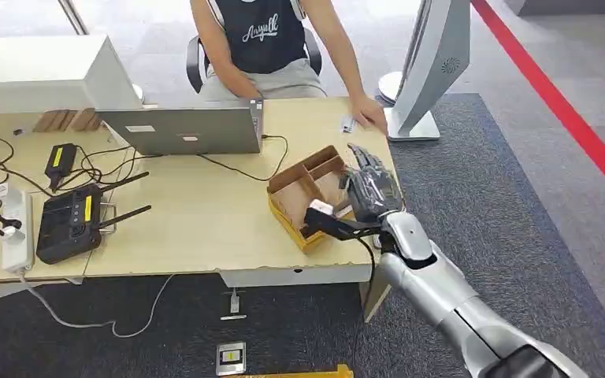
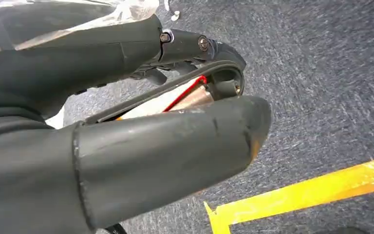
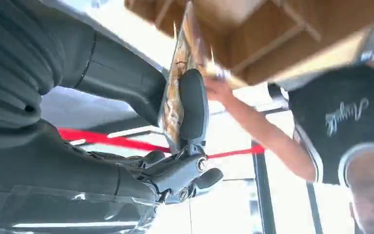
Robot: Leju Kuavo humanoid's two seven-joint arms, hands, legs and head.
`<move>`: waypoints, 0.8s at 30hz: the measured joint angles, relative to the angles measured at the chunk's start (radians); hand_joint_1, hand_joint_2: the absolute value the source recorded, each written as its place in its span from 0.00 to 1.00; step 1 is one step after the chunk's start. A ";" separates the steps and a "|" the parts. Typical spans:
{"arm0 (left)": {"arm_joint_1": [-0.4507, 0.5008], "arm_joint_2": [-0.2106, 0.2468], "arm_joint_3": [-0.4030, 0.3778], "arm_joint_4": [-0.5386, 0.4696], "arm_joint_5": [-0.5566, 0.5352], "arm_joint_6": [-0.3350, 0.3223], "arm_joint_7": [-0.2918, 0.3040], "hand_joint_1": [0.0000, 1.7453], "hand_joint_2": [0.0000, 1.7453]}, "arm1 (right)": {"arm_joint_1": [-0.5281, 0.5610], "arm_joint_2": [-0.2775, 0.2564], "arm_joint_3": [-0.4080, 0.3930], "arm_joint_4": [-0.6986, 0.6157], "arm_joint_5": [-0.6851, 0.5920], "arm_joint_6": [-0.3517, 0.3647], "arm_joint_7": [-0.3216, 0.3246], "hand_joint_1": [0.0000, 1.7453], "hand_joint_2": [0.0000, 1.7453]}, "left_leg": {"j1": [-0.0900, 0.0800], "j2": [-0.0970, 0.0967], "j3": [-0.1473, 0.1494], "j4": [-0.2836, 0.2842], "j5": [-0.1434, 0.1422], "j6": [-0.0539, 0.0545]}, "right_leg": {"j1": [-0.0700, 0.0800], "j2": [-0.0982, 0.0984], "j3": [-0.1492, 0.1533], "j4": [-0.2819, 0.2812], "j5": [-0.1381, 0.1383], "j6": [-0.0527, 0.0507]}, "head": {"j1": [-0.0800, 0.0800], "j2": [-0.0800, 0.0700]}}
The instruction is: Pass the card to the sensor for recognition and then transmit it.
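Right hand (image 1: 372, 187) is out over the right end of the wooden table (image 1: 205, 236), hovering just above the far-right corner of the open cardboard box (image 1: 309, 195). In the right wrist view the card (image 3: 177, 92) stands edge-on, pinched between the thick thumb and a dark finger (image 3: 193, 105); the other fingers are curled loosely below it. So the right hand has the card, held up over the box, not inside a compartment. The card can't be made out in the head view, as the hand covers it.

The box has dividers and sits at the near-right edge of the table, turned at an angle.

Left hand (image 2: 126, 122) hangs down over dark grey carpet beside a yellow floor strip (image 2: 302, 190). Thumb and fingers are drawn close together, and something pale with a red edge shows in the gap between them, but I can't tell what it is or whether the hand is really gripping it.

A person (image 1: 264, 39) in a dark sleeveless top sits at the far side, one hand (image 1: 370, 114) resting flat on the table's far-right corner next to a small pale object (image 1: 348, 123). A silver laptop (image 1: 181, 130) sits in the middle far part, a black router with antennas (image 1: 71, 220) and a white power strip (image 1: 17, 228) at the left among cables. A white stand (image 1: 425, 71) is on the floor, far right of the table.
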 joint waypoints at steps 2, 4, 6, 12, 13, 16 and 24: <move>0.000 0.001 -0.008 0.000 0.001 -0.002 -0.003 0.00 0.00 | -0.010 -0.010 -0.013 -0.039 0.016 0.016 0.005 1.00 1.00 | 0.000 0.000 0.000 0.000 0.000 0.000 | 0.000 0.000 0.000 0.000 0.000 0.000 | 0.000 0.000; 0.000 0.002 -0.015 -0.001 0.004 -0.005 -0.005 0.00 0.00 | -0.021 -0.019 -0.024 -0.076 0.030 0.032 0.010 1.00 1.00 | 0.000 0.000 0.000 0.000 0.000 0.000 | 0.000 0.000 0.000 0.000 0.000 0.000 | 0.000 0.000; 0.000 0.003 -0.025 -0.001 0.004 -0.009 -0.007 0.00 0.00 | -0.033 -0.027 -0.035 -0.111 0.045 0.048 0.014 1.00 1.00 | 0.000 0.000 0.000 0.000 0.000 0.000 | 0.000 0.000 0.000 0.000 0.000 0.000 | 0.000 0.000; 0.000 0.007 -0.046 -0.003 0.004 -0.013 -0.007 0.00 0.00 | -0.052 -0.037 -0.049 -0.183 0.058 0.074 0.021 1.00 1.00 | 0.000 0.000 0.000 0.000 0.000 0.000 | 0.000 0.000 0.000 0.000 0.000 0.000 | 0.000 0.000; -0.001 0.007 -0.049 -0.003 0.004 -0.013 -0.007 0.00 0.00 | -0.053 -0.037 -0.050 -0.190 0.059 0.075 0.022 1.00 1.00 | 0.000 0.000 0.000 0.000 0.000 0.000 | 0.000 0.000 0.000 0.000 0.000 0.000 | 0.000 0.000; 0.000 0.008 -0.057 -0.003 0.004 -0.013 -0.007 0.00 0.00 | -0.059 -0.038 -0.051 -0.204 0.061 0.087 0.021 1.00 1.00 | 0.000 0.000 0.000 0.000 0.000 0.000 | 0.000 0.000 0.000 0.000 0.000 0.000 | 0.000 0.000; -0.004 0.011 -0.085 -0.004 0.006 -0.014 -0.011 0.00 0.00 | -0.158 -0.002 -0.042 -0.121 0.076 0.133 -0.031 1.00 1.00 | 0.000 -0.001 -0.001 0.000 0.001 0.000 | 0.000 0.000 -0.001 0.000 0.001 0.000 | 0.000 0.000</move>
